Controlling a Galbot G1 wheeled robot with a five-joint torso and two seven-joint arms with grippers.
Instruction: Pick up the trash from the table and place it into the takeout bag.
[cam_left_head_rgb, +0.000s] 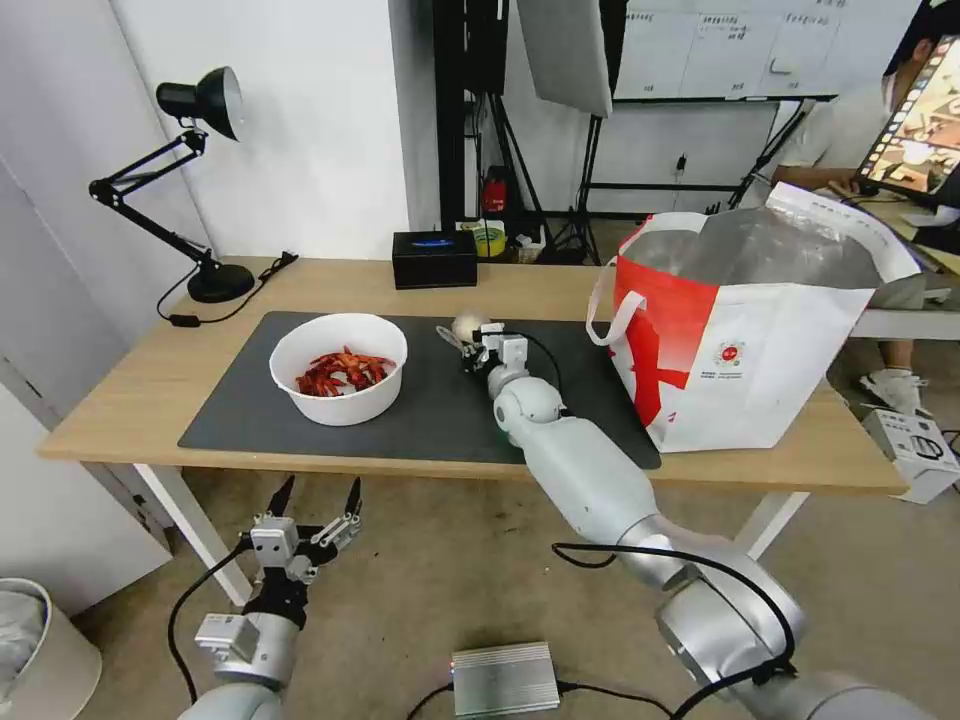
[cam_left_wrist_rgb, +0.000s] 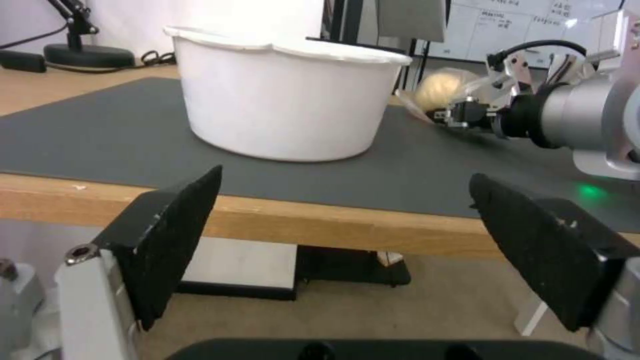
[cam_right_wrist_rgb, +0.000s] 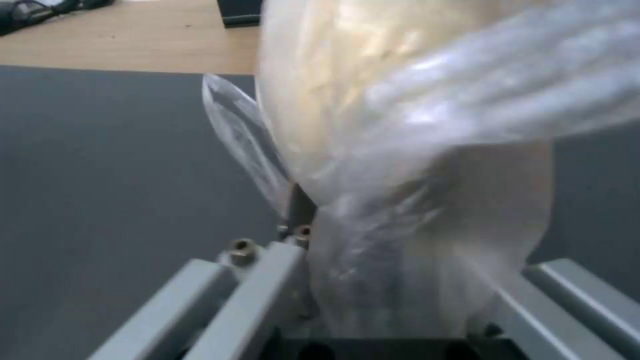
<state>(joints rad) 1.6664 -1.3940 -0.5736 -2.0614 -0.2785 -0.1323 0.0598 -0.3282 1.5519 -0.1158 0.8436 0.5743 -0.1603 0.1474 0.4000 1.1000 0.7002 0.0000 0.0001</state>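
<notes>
On the left, the left gripper (cam_left_head_rgb: 318, 500) is held level just off the front edge of the counter (cam_left_head_rgb: 130, 385), its two black pads spread wide and holding nothing; that arm looks parked, pointing toward the white bowl (cam_left_head_rgb: 340, 368). The bowl sits on the left part of the dark mat (cam_left_head_rgb: 440, 410), with red crayfish shells inside.

Near the mat's middle, the right arm stretches forward and low from the robot's shoulder, forearm close over the mat, wrist aimed at the far side. The right gripper (cam_left_head_rgb: 468, 348) has the knotted clear bag (cam_left_head_rgb: 468, 326) between its fingers: in the right wrist view the plastic (cam_right_wrist_rgb: 400, 150) and its pale lump run right down into the jaws, which appear closed on the film. The bag still rests on the mat.

Further right, the red-and-white takeout bag (cam_left_head_rgb: 750, 350) stands open at the counter's right end, well apart from the gripper.

The step in hand appears to be the pick-up of the knotted bag. The next move likely calls for a lift high enough to clear the takeout bag's rim, then a carry rightward over its foil-lined mouth.
</notes>
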